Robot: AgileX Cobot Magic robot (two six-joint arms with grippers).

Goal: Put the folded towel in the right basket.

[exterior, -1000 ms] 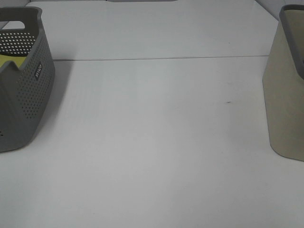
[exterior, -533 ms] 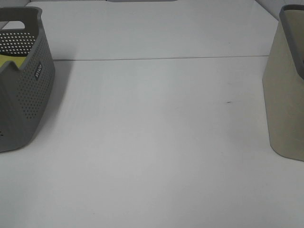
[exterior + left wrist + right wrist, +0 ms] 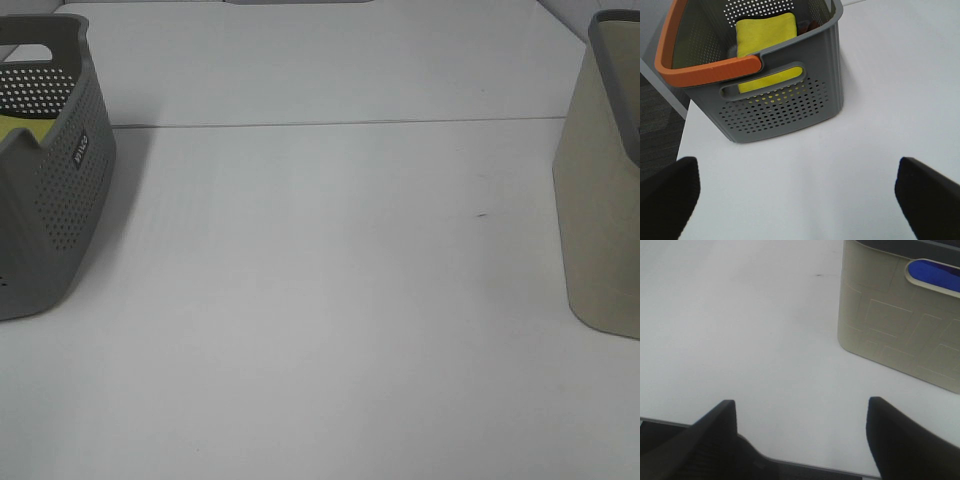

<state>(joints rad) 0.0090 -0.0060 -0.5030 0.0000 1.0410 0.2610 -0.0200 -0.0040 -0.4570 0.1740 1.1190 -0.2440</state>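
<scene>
Towel waiting in the left basket, both arms held back.

Your folded towel (image 3: pixel 765 37) stands upright inside the grey perforated basket (image 3: pixel 60 190) at the left edge of the worktop, so it must be lifted up past the orange-trimmed rim (image 3: pixel 705 70) before anything else. The beige basket (image 3: pixel 600 210), your target, stands at the right edge, well apart across bare white table (image 3: pixel 320 280). Your left gripper (image 3: pixel 800 200) hangs near the grey basket with its jaws spread wide and holding nothing; your right gripper (image 3: pixel 800 435) hovers near the beige basket, likewise released. Neither arm shows in the high view.
</scene>
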